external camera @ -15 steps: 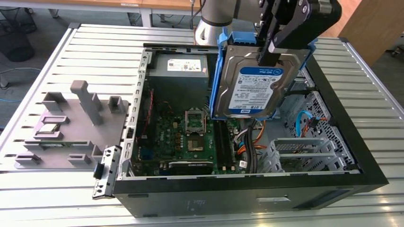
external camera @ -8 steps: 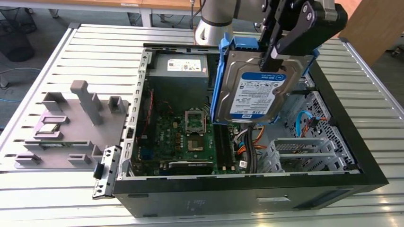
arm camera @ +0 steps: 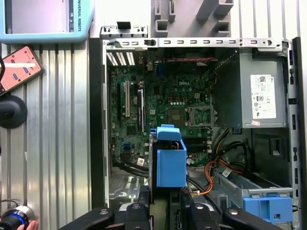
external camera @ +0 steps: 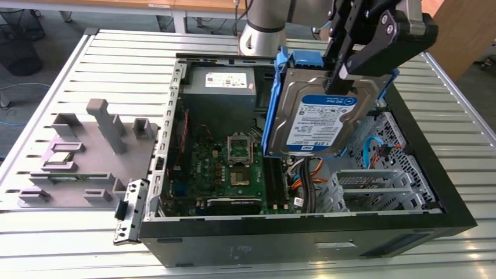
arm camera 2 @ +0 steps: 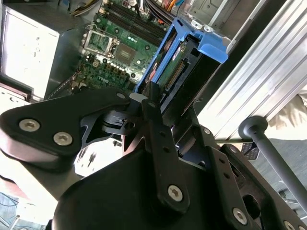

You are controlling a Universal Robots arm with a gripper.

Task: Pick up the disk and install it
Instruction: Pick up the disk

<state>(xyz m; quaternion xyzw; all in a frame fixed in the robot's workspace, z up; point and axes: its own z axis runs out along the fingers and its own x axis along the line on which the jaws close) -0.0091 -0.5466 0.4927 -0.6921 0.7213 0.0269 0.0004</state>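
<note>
Hanging clamped between the jaws is the disk (external camera: 317,125).

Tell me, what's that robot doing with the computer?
The robot arm's gripper is clamped on the disk, a silver hard drive in blue rails, and holds it in the air above the open computer case. The disk isn't seated inside yet; the green motherboard lies below it.

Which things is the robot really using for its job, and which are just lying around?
For the job: the disk, gripped in the pincer; the open computer case.
Just lying about: the grey holder block; the other blue bracket; the light-blue tablet.
</note>
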